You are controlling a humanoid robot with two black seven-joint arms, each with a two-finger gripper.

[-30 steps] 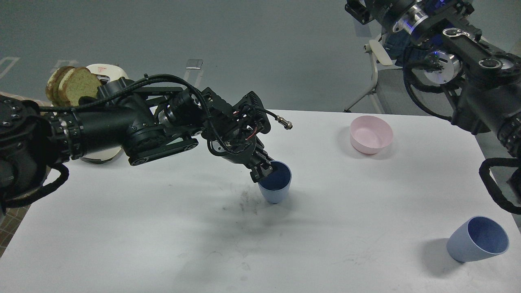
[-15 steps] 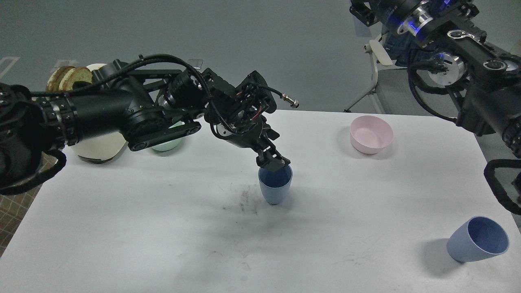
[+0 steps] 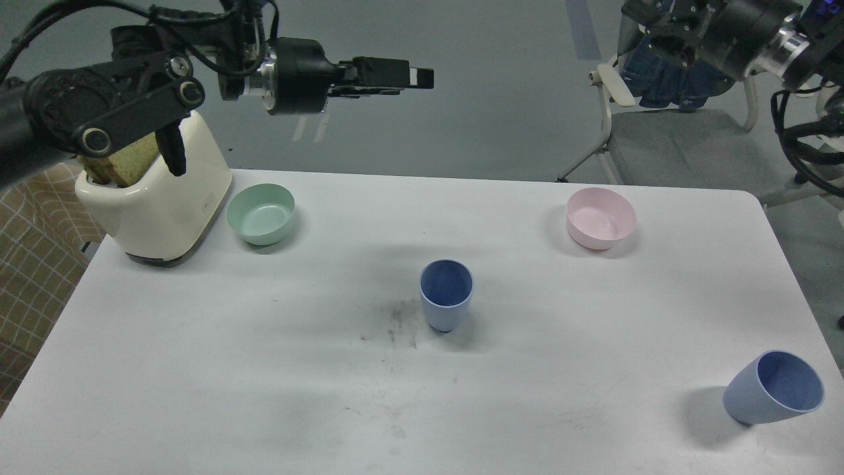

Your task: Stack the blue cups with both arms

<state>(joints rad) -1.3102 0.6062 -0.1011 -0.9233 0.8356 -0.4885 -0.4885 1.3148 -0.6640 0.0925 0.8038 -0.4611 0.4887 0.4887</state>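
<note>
Up high on the left, your left gripper (image 3: 412, 77) is hanging well above the white table (image 3: 264, 369), pointing sideways to the right with nothing in it; its fingers are lying so close along one another that you cannot tell whether they are parted or closed. Behind it, your left arm (image 3: 112, 112) is running back across the top of the cream toaster (image 3: 155, 198), which is standing at the table's far left corner with a slice of bread (image 3: 119, 168) poking out of its slot. Just beside the toaster, a mint-green bowl (image 3: 261, 214) is sitting upright. Moving toward the middle, one blue cup (image 3: 446, 294) is standing upright and alone near the table's centre, touched by nothing, next to a patch of dark scuff marks (image 3: 395, 323). Across from it, a pink bowl (image 3: 601, 218) is resting at the far right. Down at the near right corner, the second blue cup (image 3: 773, 386) is sitting upright, its mouth facing up, well apart from the first. Your right arm (image 3: 725, 26) is showing only at the top right corner, above a grey chair (image 3: 686, 142), and its gripper is lying outside the view.
</note>
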